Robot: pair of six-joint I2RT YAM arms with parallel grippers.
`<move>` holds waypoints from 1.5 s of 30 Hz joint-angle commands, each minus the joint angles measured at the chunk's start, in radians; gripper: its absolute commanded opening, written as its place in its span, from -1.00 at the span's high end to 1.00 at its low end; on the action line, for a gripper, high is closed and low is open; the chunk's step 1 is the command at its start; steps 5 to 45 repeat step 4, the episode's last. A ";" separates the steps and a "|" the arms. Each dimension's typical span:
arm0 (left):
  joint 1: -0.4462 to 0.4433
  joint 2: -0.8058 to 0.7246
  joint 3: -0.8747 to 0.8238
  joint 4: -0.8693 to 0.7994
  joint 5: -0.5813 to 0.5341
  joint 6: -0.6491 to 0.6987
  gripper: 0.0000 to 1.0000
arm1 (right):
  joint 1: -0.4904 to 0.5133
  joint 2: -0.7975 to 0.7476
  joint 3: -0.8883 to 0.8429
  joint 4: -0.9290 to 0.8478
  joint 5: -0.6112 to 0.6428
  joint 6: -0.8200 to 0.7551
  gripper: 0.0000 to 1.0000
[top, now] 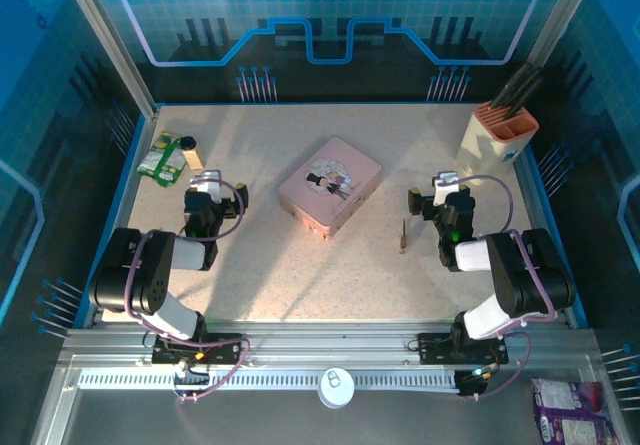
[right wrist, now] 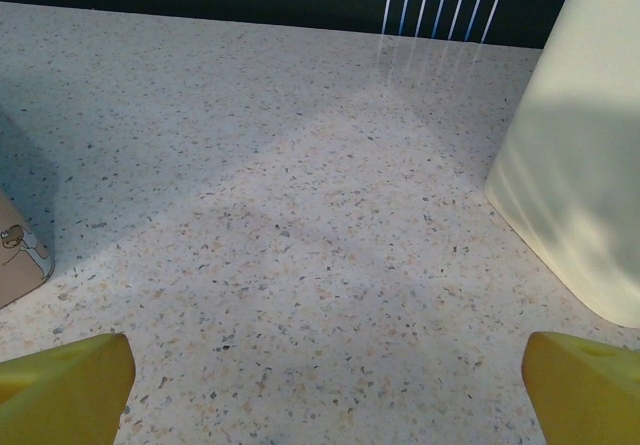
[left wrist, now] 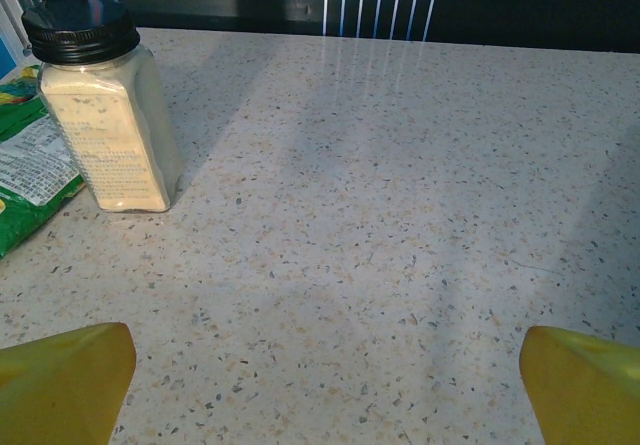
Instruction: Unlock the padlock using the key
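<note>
The left gripper point(left wrist: 322, 390) is gaping wide beside the jar point(left wrist: 100, 115). The right gripper point(right wrist: 322, 390) is gaping wide, empty, with the key point(top: 403, 236) lying near-left of it.

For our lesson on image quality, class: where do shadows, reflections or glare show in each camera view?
Top external: diagonal bands of light and shadow cross the table. Left wrist: white bars reflect on the glossy top near its far edge, and a shadow band runs diagonally. Right wrist: light stripes fall on the cream holder.
</note>
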 commanded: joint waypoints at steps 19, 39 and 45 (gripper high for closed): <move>0.006 -0.006 0.006 -0.006 -0.009 -0.022 -0.98 | 0.014 0.006 0.017 0.028 0.044 -0.009 -0.99; 0.006 -0.006 0.006 -0.006 -0.009 -0.022 -0.98 | 0.014 0.006 0.017 0.028 0.044 -0.009 -0.99; 0.006 -0.006 0.006 -0.006 -0.009 -0.022 -0.98 | 0.014 0.006 0.017 0.028 0.044 -0.009 -0.99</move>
